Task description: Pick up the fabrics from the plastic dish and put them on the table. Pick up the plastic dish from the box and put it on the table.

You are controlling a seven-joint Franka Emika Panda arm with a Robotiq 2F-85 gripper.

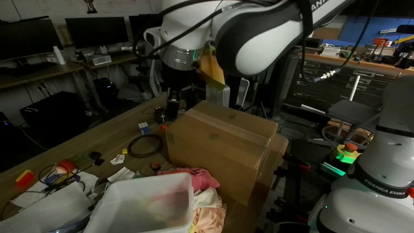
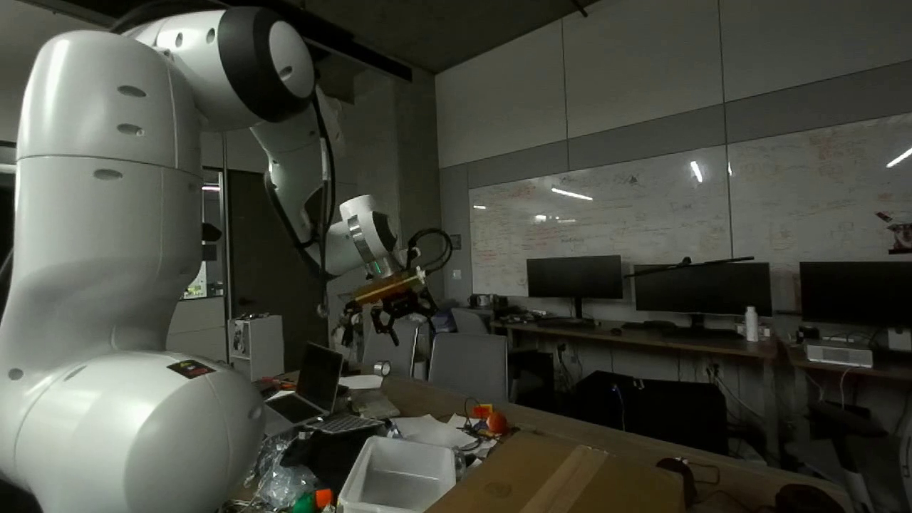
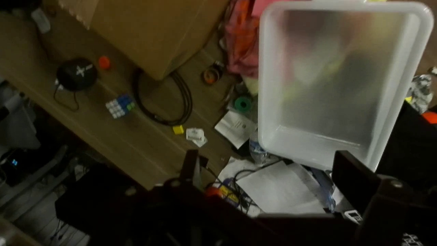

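Black two-finger gripper (image 3: 266, 157) has its fingers wide apart, nothing btw. them. Translucent white rectangular plastic dish (image 3: 334, 89) lies ahead, toward wrist view's upper right, near brown cardboard box (image 1: 213, 142); long axis prob. runs away from fingers, depth unclear.

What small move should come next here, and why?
Probably ease the tool up and away without grasping anything. Its jaws stand open and hold nothing, the plastic dish sits beside the box rather than on it, and the fabrics in clear view lie outside the dish, so both transfers look finished. Whether some fabric also lies under the dish, I can't tell.
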